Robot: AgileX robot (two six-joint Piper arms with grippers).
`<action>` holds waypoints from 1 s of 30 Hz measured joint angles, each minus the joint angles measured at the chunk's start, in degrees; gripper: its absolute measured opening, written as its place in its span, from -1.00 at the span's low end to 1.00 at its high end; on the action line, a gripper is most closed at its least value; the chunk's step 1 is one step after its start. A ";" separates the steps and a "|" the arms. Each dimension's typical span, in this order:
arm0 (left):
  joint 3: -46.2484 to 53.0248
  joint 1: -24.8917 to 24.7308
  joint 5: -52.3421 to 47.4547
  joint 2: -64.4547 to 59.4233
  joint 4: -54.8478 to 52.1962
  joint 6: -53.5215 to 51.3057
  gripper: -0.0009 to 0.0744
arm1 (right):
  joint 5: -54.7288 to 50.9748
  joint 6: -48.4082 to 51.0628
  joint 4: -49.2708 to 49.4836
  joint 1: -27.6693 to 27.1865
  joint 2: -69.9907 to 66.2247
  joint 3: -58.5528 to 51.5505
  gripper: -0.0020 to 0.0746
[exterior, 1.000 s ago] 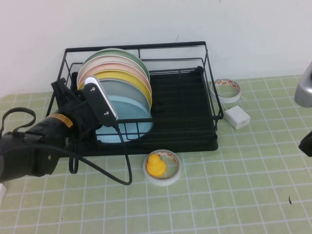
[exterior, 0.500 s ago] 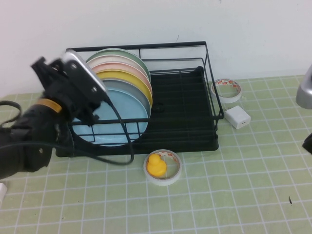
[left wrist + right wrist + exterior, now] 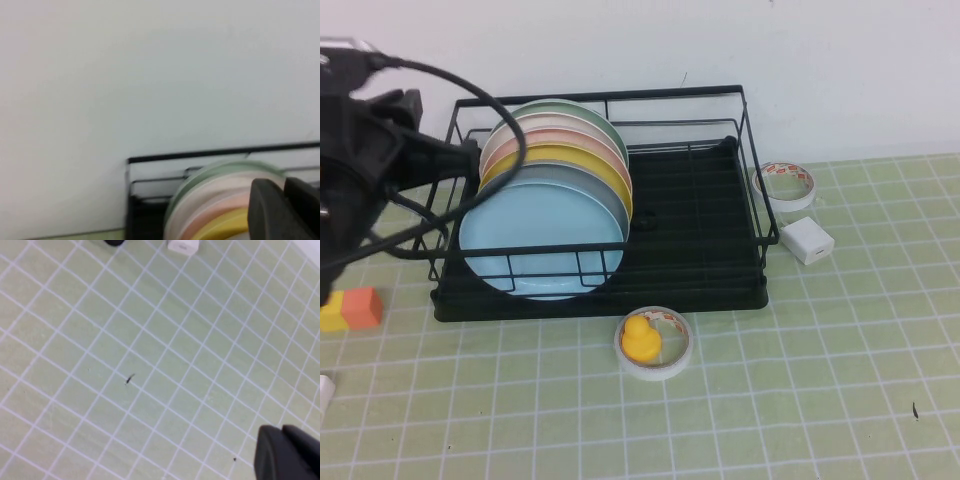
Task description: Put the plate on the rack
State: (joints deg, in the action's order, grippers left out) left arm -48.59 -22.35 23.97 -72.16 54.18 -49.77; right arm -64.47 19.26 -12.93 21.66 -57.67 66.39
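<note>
The light blue plate (image 3: pixel 535 238) stands on edge in the front slot of the black wire rack (image 3: pixel 690 205), in front of grey, yellow, pink and green plates. My left gripper (image 3: pixel 460 160) is raised at the rack's left end, clear of the plates, shut and empty. In the left wrist view its fingertips (image 3: pixel 286 207) hang before the green, pink and yellow plate rims (image 3: pixel 220 200) and the rack's top rail (image 3: pixel 200 154); the blue plate is out of that view. My right gripper (image 3: pixel 285 452) is shut and empty over bare mat, out of the high view.
A tape roll holding a yellow duck (image 3: pixel 652 343) lies in front of the rack. Another tape roll (image 3: pixel 786 184) and a white charger (image 3: pixel 806 240) sit to its right. Orange and yellow blocks (image 3: pixel 350 308) lie at the far left. A white wall stands behind.
My left arm has drawn back from the blue plate, up and to the left, leaving it standing in the rack. The blocks are uncovered. The right arm has left the high view.
</note>
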 joint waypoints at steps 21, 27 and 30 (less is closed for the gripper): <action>0.87 -0.06 -10.28 30.76 5.53 1.86 -0.98 | 18.84 -0.29 12.20 0.00 41.20 -41.08 -0.95; 8.23 -0.06 -15.84 40.75 5.53 0.94 -0.98 | 20.70 -0.44 16.38 0.00 45.37 -43.80 -0.95; 13.12 -0.06 -19.15 44.62 5.41 0.67 -0.98 | 21.04 -0.48 16.73 0.00 45.44 -43.80 -0.95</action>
State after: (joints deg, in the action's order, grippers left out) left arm -35.48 -22.41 4.82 -27.53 59.60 -49.10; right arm -43.43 18.78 3.81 21.66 -12.23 22.59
